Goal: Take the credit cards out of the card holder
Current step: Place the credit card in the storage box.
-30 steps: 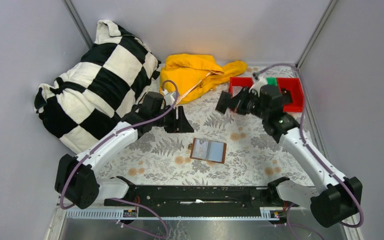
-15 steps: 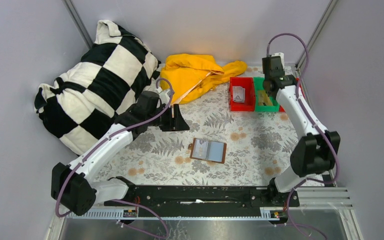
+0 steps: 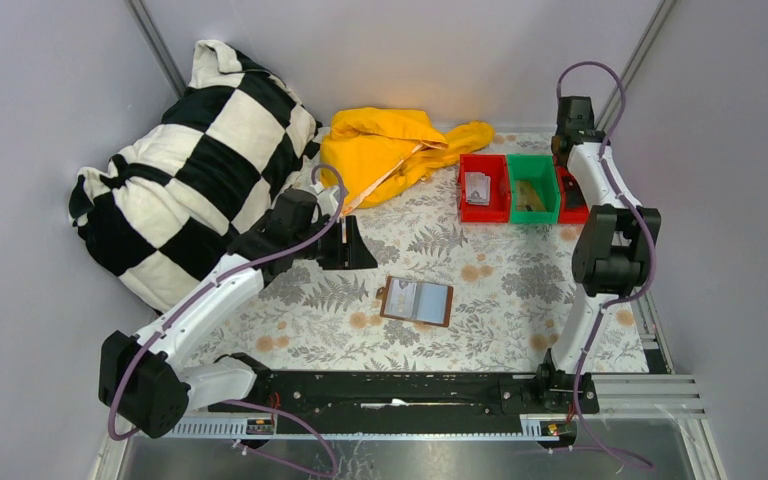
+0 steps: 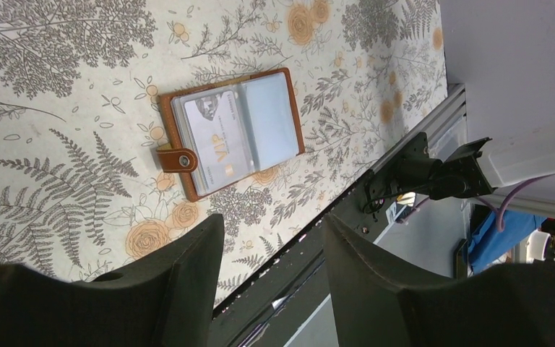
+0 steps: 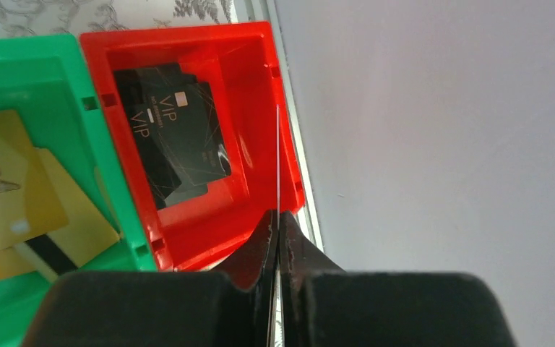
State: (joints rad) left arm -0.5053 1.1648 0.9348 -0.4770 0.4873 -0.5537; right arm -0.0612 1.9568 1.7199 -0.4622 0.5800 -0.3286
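Note:
The brown card holder (image 3: 417, 301) lies open on the floral table, also in the left wrist view (image 4: 231, 134). A silver credit card (image 4: 213, 141) marked VIP sits in its left pocket. My left gripper (image 3: 353, 243) is open and empty, left of and behind the holder; it also shows in its wrist view (image 4: 271, 228). My right gripper (image 5: 278, 217) is shut on a thin credit card (image 5: 277, 159) seen edge-on, above the right red bin (image 5: 260, 87), at the far right corner (image 3: 566, 152).
A red bin (image 3: 484, 188) holding a card, a green bin (image 3: 533, 188) with gold cards (image 5: 14, 188) and the right red bin with black VIP cards (image 5: 177, 141) stand at the back right. A checkered pillow (image 3: 190, 170) and yellow cloth (image 3: 390, 145) lie behind.
My right arm has swung from the table's middle back to the far right corner, over the right red bin. My left gripper has drifted slightly to the left.

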